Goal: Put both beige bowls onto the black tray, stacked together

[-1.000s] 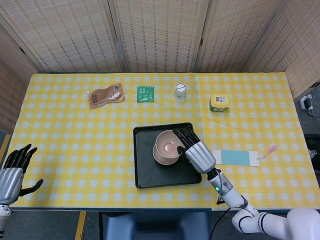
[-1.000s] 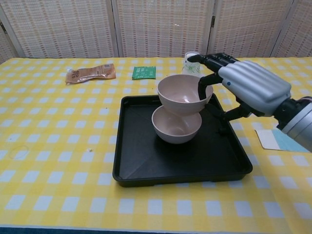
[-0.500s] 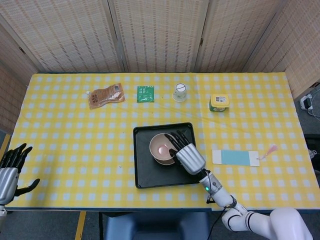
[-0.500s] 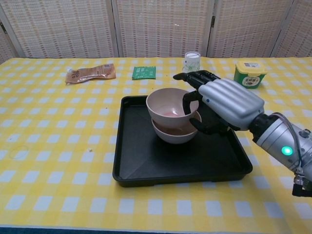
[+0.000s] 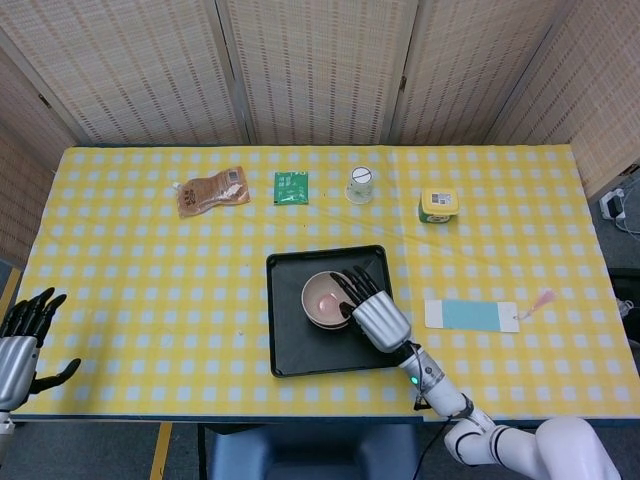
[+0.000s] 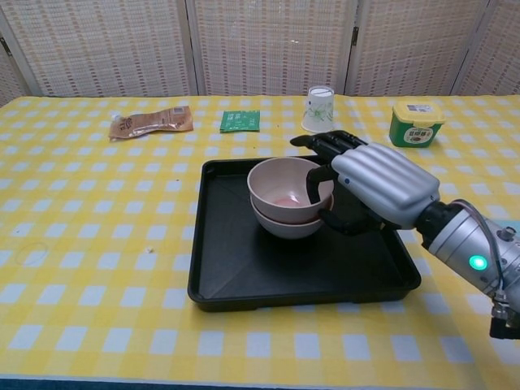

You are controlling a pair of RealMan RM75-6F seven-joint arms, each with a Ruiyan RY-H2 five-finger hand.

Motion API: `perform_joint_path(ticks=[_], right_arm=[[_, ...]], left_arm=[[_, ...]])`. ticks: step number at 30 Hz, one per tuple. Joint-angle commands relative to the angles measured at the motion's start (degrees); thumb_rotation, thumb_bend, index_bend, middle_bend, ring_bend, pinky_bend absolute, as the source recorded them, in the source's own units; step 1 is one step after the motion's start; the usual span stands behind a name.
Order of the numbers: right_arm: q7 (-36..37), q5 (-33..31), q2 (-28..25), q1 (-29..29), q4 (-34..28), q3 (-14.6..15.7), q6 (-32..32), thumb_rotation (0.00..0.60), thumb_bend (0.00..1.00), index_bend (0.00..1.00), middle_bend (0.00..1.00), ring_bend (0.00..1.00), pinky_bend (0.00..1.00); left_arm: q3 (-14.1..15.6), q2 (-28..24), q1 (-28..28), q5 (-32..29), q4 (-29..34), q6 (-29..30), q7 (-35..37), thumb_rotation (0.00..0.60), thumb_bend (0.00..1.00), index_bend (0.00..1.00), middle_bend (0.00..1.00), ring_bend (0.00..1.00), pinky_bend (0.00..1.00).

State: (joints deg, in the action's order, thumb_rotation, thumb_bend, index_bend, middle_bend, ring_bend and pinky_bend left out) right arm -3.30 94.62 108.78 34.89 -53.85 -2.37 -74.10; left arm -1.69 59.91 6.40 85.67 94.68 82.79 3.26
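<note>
Two beige bowls sit nested, one inside the other, on a black tray (image 6: 236, 276). The upper bowl (image 6: 286, 185) is round, smooth and upright, its rim level, with a faint pinkish tint at the bottom of its inside. The lower bowl (image 6: 280, 225) shows only as a band of rim and outer wall beneath it. The stack stands in the far half of the tray, about midway between its left and right edges. The tray is square with a raised lip and rounded corners; it lies flat on the table, close to the near edge and about midway between the table's left and right edges.

In the head view, the stack (image 5: 325, 298) and tray (image 5: 290, 350) appear from above.
</note>
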Motion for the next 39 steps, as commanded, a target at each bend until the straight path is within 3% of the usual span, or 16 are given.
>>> perform_joint_path(ticks=[1,11,16,21,25,31,35,39], right_arm=[[-0.74,-0.07,-0.57,-0.35,-0.45,0.28,0.03,0.6,0.49,0.59,0.06,0.01,0.0],[-3.32,-0.91,-2.79,-0.66,-2.9,0.8,2.3,0.6,0.49,0.5,0.01,0.0,0.0],[-3.37,-0.92,-5.09,-1.22,-6.12,1.64,2.91,0.6,0.49,0.33,0.0,0.0,0.0],[-2.87,0.25,-8.57,-3.12,-10.01,2.28,-0.82,0.6,0.49,0.2,0.0,0.0,0.0],[-1.98,0.84,-13.2,-6.11,-14.96,2.98,-5.47,0.6,0.49,0.15,0.0,0.0,0.0],[-3.14,-3.18,-26.93,-14.06,-27.96,4.76,-11.2,0.6,0.49,0.01,0.0,0.0,0.0],[-2.62,-5.63,-34.82,-20.5,-33.67,6.42,-16.72,0.6,0.49,0.0,0.0,0.0,0.0],[-1.74,-6.95,-39.0,-25.89,-35.11,7.51,-21.45,0.6,0.49,0.0,0.0,0.0,0.0]], left_arm=[[0.04,-0.02,0.01,0.09,0.01,-0.04,0.06,0.6,0.27,0.0,0.0,0.0,0.05],[0.2,0.04,-0.05,0.48,0.25,0.11,-0.38,0.6,0.27,0.0,0.0,0.0,0.05],[0.11,-0.03,-0.16,0.24,0.19,0.21,-0.31,0.6,0.27,0.0,0.0,0.0,0.05],[0.13,0.07,-0.1,0.21,0.08,0.04,-0.55,0.6,0.27,0.0,0.0,0.0,0.05],[0.12,0.31,0.0,0.07,0.02,-0.17,-1.31,0.6,0.27,0.0,0.0,0.0,0.05],[0.33,1.16,0.57,-0.37,-0.01,-1.59,-3.52,0.6,0.27,0.0,0.0,0.0,0.05],[0.69,2.13,1.09,-0.33,-0.03,-2.72,-5.68,0.6,0.27,0.0,0.0,0.0,0.05],[1.1,3.06,1.32,0.84,0.14,-2.6,-7.54,0.6,0.27,0.0,0.0,0.0,0.05]])
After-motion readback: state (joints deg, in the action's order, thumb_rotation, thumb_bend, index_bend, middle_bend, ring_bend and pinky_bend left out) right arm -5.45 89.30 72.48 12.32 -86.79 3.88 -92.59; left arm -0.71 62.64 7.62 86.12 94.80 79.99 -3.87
